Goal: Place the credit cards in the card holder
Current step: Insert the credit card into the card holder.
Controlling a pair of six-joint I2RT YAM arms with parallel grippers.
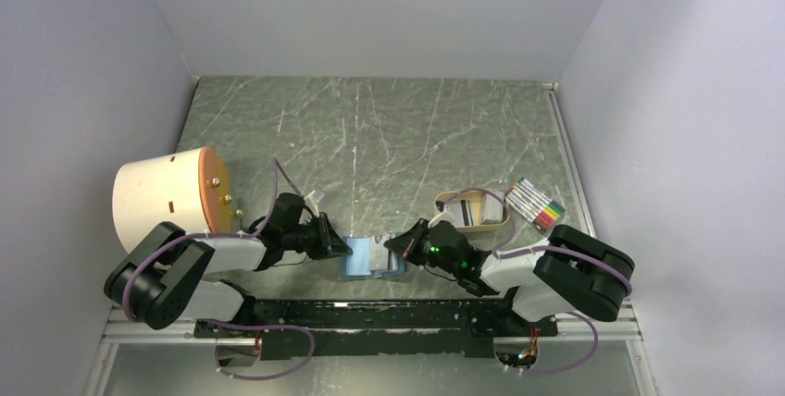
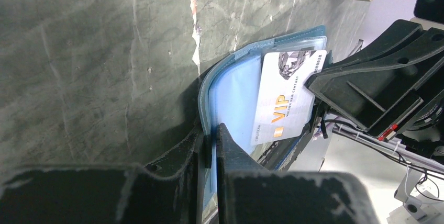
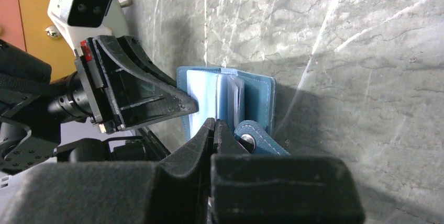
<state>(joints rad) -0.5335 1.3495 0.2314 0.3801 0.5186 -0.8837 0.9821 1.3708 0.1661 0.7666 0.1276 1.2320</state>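
Note:
The teal-blue card holder point(image 1: 375, 262) lies open on the table between my two grippers, with its clear sleeves point(image 2: 233, 96) showing. My left gripper point(image 2: 212, 130) is shut on the left cover's edge and holds it up. A white credit card point(image 2: 288, 98) marked VIP stands tilted against the sleeves. Its right edge sits in my right gripper point(image 3: 213, 122), which is shut on it over the right half of the card holder point(image 3: 259, 98) and beside the snap tab point(image 3: 256, 136). More credit cards point(image 1: 477, 211) lie in the tan tray point(image 1: 446, 200).
A pack of coloured markers point(image 1: 540, 204) lies right of the tray. A white drum with an orange face point(image 1: 162, 194) stands at the left, close behind the left arm. Grey walls close in both sides and the back.

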